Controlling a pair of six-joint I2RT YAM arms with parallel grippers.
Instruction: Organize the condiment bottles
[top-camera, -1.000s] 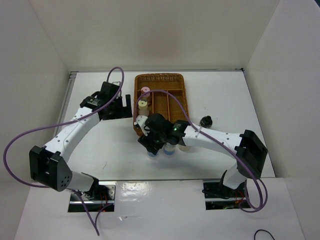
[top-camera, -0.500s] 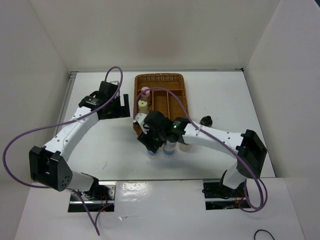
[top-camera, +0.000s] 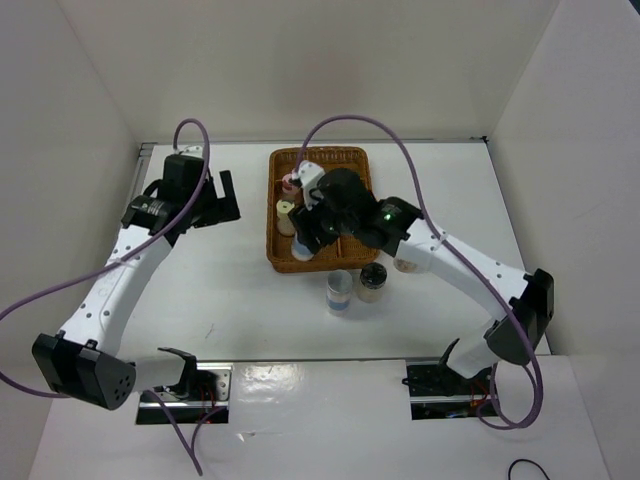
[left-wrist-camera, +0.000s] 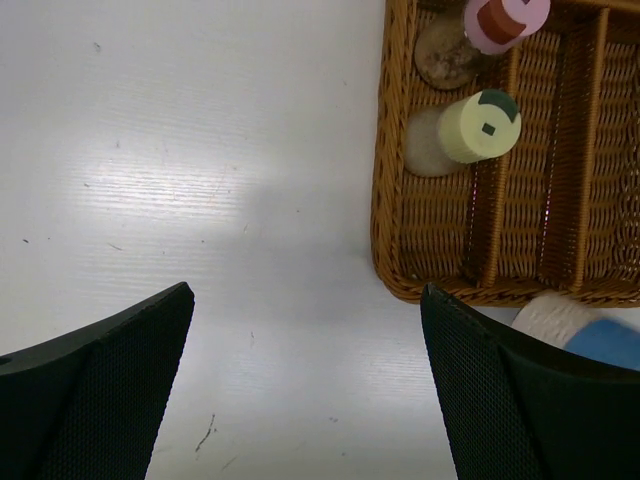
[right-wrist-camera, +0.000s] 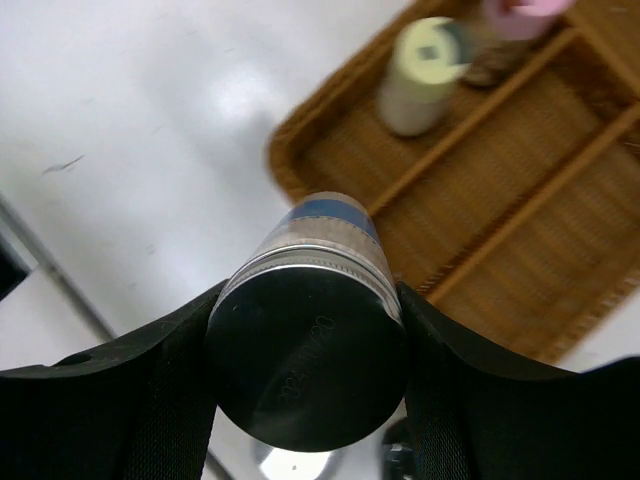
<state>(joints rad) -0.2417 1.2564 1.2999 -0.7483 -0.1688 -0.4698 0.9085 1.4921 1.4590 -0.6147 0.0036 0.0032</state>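
Blue-banded shaker jar (right-wrist-camera: 318, 232): rigid, smooth, probably light; clamped near cap between jaws of right gripper (right-wrist-camera: 305, 385); left gripper (left-wrist-camera: 307, 294) gaping, empty

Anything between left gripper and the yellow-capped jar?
Left wrist view: left gripper, then bare table, wicker tray wall, then yellow-capped jar.

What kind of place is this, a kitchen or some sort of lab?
Most likely a robot test cell, not a kitchen: plain white walls box in a white table, a left arm and a right arm are mounted at its near edge, and the props are a wicker tray and shaker jars.
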